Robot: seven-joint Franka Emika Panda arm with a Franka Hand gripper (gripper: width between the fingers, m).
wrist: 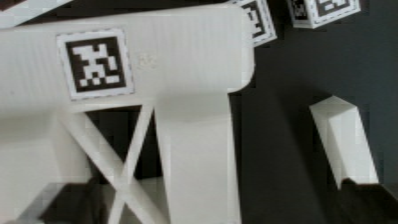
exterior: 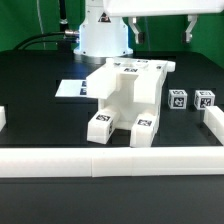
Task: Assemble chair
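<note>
Black matte tabletop (exterior: pixel 40 110) fills the scene in front of a green backdrop (exterior: pixel 20 20), fenced along its near edge by a long white border rail (exterior: pixel 110 160). At the table's middle stands the chunky matte-white plastic chair (exterior: pixel 125 92), partly built: a flat panel with black-and-white square tags faces up, and two thick legs with tagged ends (exterior: pixel 100 128) reach toward the near rail without touching it. Just to the exterior view's right of the chair, apart from it, two small white tagged blocks (exterior: pixel 177 99) (exterior: pixel 204 99) sit side by side. The marker board (exterior: pixel 72 88) lies flat on the table at the exterior view's left of the chair, in front of the white robot base (exterior: pixel 100 35). The two-finger gripper (exterior: pixel 162 30) hangs above and behind the chair, its dark jaws spread wide apart with nothing between them. From the wrist view the chair (wrist: pixel 178 70) is close below, showing one large square tag (wrist: pixel 93 65) on a flat face and a thin white X-shaped brace (wrist: pixel 116 160) between its uprights. A slim white piece (wrist: pixel 342 150) lies separate on the black surface beside it; which part it is cannot be told.
</note>
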